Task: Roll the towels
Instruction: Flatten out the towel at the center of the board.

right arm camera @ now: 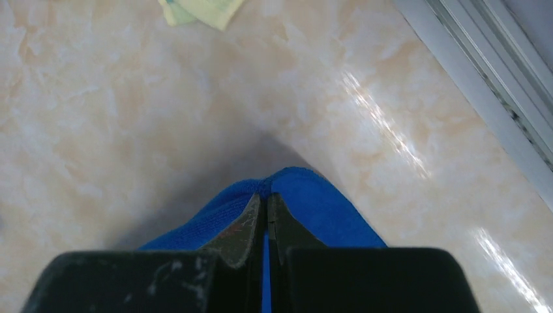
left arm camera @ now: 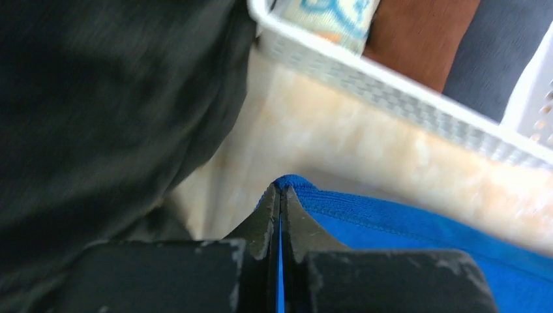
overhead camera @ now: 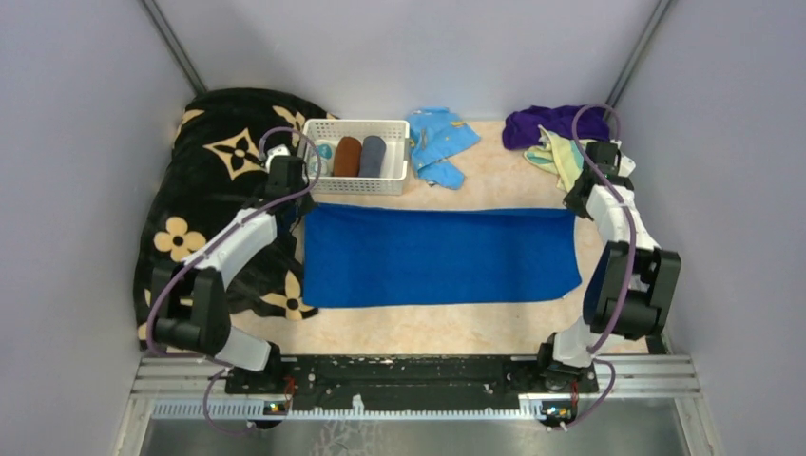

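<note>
Marbled beige table (overhead camera: 428, 332) carries everything. A black blanket (overhead camera: 219, 161) with tan flowers is heaped along its left side. The royal blue towel (overhead camera: 437, 256) is stretched across the middle with its far edge held up off the table, long side running left to right. Beyond its far left corner stands a white perforated basket (overhead camera: 359, 185) holding a brown roll (overhead camera: 347, 157), a grey roll (overhead camera: 372, 156) and a pale roll (left arm camera: 332, 16) whose teal marks are too blurred to read. The dark purple towel (overhead camera: 542, 123) is bunched at the far right, with the pale yellow towel (overhead camera: 561, 157) crumpled just in front of it. A light blue cloth (overhead camera: 439, 142) lies just right of the basket. The left gripper (left arm camera: 280, 195) pinches the blue towel's far left corner, jaws tight together on the cloth. The right gripper (right arm camera: 267, 202) pinches the far right corner the same way
</note>
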Controlling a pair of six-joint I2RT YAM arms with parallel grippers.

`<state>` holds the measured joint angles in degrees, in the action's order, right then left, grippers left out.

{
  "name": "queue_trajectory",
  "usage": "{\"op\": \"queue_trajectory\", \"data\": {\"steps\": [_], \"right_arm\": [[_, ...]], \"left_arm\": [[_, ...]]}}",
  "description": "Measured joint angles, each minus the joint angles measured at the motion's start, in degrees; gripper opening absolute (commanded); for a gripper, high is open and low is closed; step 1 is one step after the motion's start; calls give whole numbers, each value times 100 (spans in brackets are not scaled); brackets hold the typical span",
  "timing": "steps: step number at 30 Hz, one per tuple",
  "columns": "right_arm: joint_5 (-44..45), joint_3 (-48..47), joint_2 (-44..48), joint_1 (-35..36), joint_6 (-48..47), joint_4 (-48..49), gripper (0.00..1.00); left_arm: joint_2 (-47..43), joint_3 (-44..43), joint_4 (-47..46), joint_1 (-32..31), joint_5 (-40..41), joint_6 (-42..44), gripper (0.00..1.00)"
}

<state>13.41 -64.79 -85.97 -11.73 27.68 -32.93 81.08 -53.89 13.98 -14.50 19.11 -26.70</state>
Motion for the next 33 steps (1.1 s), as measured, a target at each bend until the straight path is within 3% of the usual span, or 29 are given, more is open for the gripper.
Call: {"op": "queue_trajectory", "data": {"steps": [7,14,23,33], "right_arm": [[-413,-831,-1377,-83,-105,723,0],[-758,-920,-1685,-431,-214,988,0],[-894,-852,-1652,-570,-256,881,0],[-732,-389,-610,-767,-109,437,0]], "left_arm": [[1126,-846,-748,149,-398,-31,0],[1471,-1062,-1067,232,-595,-28,0],[1353,-905,-1047,267,-721,-96,0],[955,-603,-855,363,-933,-269,0]]}}
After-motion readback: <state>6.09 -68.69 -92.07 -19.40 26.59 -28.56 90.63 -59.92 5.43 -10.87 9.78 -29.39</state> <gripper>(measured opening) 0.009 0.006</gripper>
